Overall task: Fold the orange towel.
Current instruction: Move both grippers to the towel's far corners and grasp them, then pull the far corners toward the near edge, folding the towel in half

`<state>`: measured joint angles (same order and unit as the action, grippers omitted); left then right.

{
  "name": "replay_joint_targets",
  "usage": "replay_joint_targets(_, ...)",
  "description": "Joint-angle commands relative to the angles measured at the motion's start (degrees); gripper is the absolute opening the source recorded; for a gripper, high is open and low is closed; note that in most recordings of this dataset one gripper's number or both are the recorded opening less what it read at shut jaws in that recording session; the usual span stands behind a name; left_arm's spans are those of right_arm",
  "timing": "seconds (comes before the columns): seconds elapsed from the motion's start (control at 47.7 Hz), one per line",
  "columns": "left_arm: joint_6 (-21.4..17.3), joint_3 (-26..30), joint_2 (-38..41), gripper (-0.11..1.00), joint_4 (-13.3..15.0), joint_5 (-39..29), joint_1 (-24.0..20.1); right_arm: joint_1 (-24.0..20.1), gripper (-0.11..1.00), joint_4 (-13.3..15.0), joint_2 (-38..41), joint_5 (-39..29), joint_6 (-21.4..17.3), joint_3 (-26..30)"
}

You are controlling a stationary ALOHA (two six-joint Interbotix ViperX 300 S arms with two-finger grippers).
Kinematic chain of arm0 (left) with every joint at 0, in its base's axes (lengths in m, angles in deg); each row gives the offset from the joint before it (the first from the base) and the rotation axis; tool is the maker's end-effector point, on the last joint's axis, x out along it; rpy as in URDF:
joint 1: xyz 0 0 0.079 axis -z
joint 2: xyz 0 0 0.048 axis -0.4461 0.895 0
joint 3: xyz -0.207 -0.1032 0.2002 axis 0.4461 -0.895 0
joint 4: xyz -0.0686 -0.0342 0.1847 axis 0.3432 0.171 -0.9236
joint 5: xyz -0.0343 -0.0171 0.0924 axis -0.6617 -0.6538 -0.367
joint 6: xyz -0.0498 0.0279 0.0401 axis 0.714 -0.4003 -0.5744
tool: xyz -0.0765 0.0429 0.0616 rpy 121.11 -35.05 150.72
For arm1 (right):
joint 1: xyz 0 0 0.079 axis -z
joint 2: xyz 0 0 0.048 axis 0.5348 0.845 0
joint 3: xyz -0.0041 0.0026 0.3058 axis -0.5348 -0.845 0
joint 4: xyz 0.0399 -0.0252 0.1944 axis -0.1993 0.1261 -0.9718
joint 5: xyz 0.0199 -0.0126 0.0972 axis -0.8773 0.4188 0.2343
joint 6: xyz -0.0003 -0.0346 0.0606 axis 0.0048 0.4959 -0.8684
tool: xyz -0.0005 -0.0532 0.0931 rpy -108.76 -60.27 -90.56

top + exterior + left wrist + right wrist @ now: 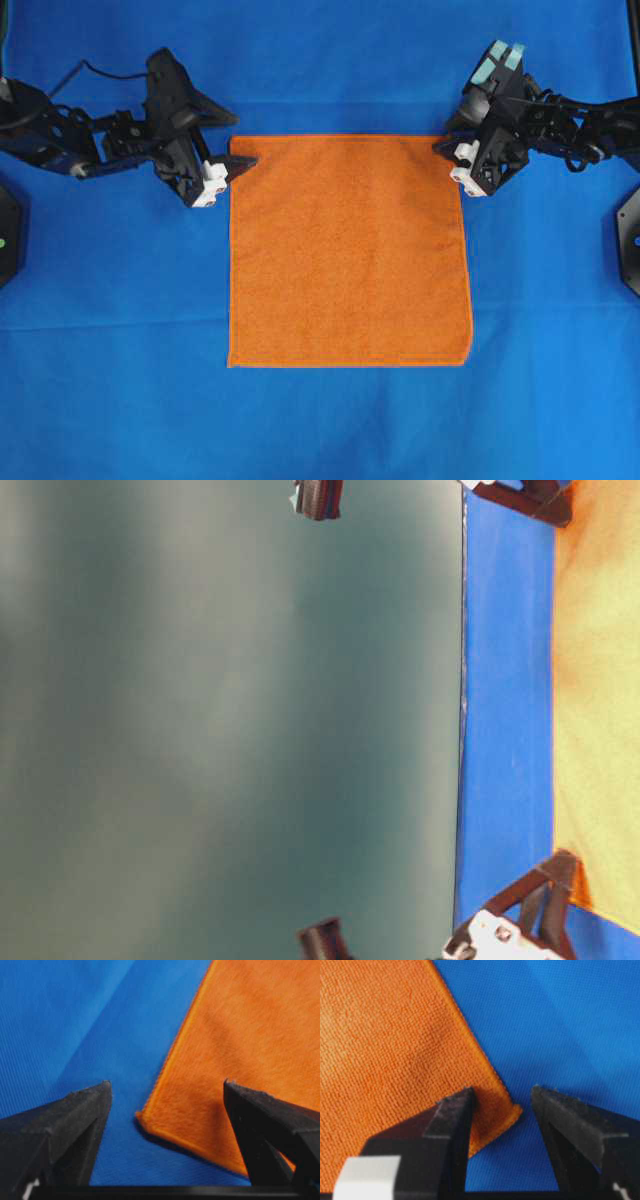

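Note:
The orange towel [350, 250] lies flat and unfolded on the blue cloth, its hem showing all round. My left gripper [243, 160] is at the towel's far left corner. In the left wrist view it [166, 1085] stands open, with that corner of the towel [250, 1035] lying flat between the fingers. My right gripper [445, 143] is at the far right corner. In the right wrist view it [502, 1090] is open astride that corner of the towel [385, 1035], the left finger [455, 1110] over the fabric. Neither gripper grips anything.
A blue cloth [330, 420] covers the whole table around the towel. Black arm mounts sit at the left edge [8, 235] and the right edge [630, 235]. The table-level view, turned sideways, shows the table's edge [462, 730] and the towel [600, 680].

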<state>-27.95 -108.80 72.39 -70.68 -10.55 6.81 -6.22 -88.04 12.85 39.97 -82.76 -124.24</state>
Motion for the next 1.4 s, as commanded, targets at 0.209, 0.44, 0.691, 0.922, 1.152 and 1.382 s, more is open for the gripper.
replay_joint_targets(0.209,-0.18,2.2,1.41,0.44,-0.35,-5.98,0.35,0.44,0.27,-0.18,0.35,-0.18,0.0,0.09)
replay_joint_targets(0.44,-0.53,2.02,1.14,0.01,-0.35,-6.68,0.44,0.26,0.02,-0.44,-1.23,-1.58,-0.7,-0.88)
replay_joint_targets(0.691,-2.02,2.81,-1.67,0.01,-0.44,-8.0,0.44,0.18,0.02,-0.79,-4.75,-1.85,-2.2,-2.11)
replay_joint_targets(0.922,-3.25,3.16,-10.63,0.01,-0.44,-15.12,0.44,0.18,0.02,-0.7,-12.3,-6.86,-2.11,-1.41)
replay_joint_targets(1.152,-6.06,2.72,-18.11,0.01,-0.7,-18.98,0.53,-0.7,0.02,-0.7,-18.11,-11.07,-2.2,-1.76)
replay_joint_targets(1.382,-6.06,2.81,-17.93,0.01,-0.62,-19.51,2.81,-3.25,0.02,-0.88,-18.54,-12.48,-2.64,-1.93)
